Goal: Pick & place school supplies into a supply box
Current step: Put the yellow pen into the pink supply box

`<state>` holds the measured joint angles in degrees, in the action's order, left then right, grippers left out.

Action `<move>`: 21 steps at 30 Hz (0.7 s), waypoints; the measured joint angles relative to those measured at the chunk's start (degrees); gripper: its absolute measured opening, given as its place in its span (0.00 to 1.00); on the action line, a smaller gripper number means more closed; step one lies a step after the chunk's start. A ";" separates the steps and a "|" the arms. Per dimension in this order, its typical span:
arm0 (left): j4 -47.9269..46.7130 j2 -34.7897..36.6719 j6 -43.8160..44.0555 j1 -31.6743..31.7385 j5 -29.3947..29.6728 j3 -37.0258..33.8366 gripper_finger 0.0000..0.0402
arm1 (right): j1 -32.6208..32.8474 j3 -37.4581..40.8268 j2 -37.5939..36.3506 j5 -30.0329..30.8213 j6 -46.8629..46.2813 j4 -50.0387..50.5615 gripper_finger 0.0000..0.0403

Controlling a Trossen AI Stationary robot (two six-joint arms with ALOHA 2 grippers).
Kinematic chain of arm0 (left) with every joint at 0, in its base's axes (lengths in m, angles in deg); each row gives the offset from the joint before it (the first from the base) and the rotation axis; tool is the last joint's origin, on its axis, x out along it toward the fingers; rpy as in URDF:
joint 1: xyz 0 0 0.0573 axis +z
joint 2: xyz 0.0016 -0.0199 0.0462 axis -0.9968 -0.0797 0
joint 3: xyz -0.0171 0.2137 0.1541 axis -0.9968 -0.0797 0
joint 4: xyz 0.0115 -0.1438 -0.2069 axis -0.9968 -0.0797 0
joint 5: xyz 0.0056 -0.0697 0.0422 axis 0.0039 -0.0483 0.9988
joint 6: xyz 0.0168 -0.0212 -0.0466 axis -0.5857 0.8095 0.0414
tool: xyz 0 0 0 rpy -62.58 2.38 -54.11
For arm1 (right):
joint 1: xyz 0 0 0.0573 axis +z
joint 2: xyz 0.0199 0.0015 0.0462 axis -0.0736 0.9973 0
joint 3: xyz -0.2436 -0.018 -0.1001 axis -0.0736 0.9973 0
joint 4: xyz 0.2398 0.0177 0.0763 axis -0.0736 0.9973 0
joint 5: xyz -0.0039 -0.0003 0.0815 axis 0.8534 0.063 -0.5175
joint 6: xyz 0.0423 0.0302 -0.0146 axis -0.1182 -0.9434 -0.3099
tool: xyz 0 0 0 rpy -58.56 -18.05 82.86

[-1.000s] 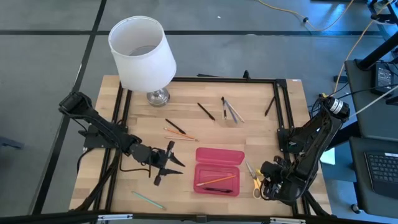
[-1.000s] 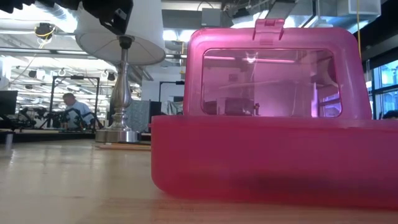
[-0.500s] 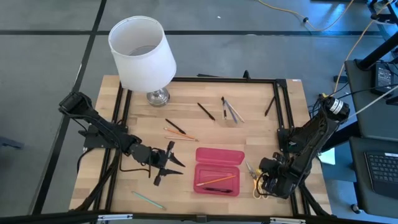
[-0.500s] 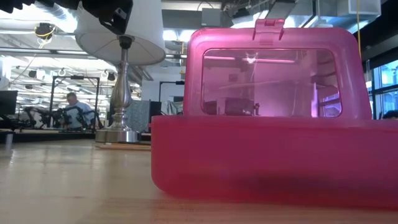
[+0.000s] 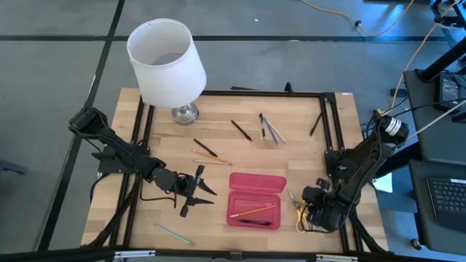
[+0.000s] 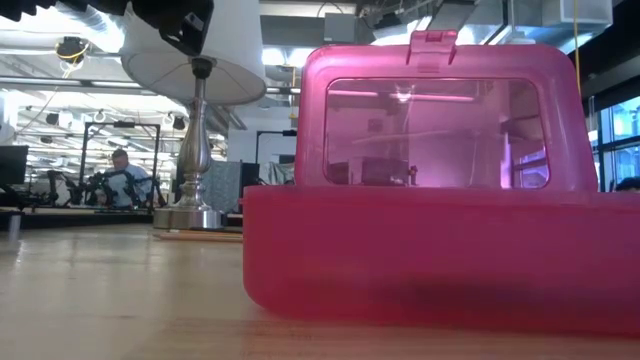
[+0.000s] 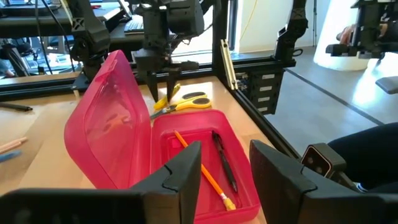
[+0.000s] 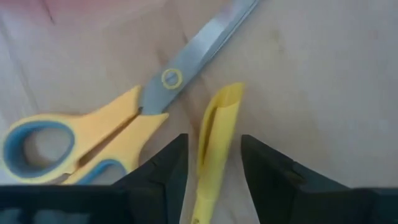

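The wooden table (image 5: 218, 116) carries a lamp (image 5: 166, 62) with a white shade at its far left corner, the silver base showing in the low view too. Near the front, right of centre, the supply box (image 5: 255, 198) lies open, its clear pink lid standing upright at the far side; an orange pencil (image 7: 200, 169) and a black pen (image 7: 222, 162) lie inside the tray.

The left gripper (image 5: 195, 191) hovers just left of the box, its fingers parted about halfway with nothing between them. The right gripper (image 5: 304, 212) is down at the table just right of the box, over the scissors (image 8: 118, 109). Its fingers stand a little apart on either side of a thin yellow piece (image 8: 213, 140) lying beside the scissor blades; whether they actually grip it cannot be told.

The yellow-handled scissors lie flat on the table, touching nothing of the box, blades closed.

More supplies lie loose: a black pen (image 5: 241, 129) and a pair of grey ones (image 5: 269, 128) at mid-table toward the far side, another black one (image 5: 315, 124) near the right frame, a dark pencil (image 5: 205, 148) and a wood one (image 5: 212, 157) left of centre, and a teal one (image 5: 173, 233) at the front left
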<state>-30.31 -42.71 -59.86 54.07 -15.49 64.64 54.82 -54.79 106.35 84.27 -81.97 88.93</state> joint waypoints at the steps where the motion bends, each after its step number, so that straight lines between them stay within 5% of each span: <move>1: 0.00 0.00 0.02 0.00 0.02 0.00 0.32 | 0.00 0.07 0.65 0.12 -0.01 -0.31 0.37; 8: -0.02 0.00 0.00 0.00 0.13 0.00 0.33 | 0.04 -0.88 4.12 0.09 -0.31 0.80 0.36; 21: -0.03 0.00 0.02 0.00 0.11 0.00 0.33 | 0.00 -3.52 4.50 -0.76 -0.29 3.78 0.17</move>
<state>-30.34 -42.71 -59.84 54.07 -15.38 64.64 54.82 -58.31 110.85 83.51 -82.26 92.70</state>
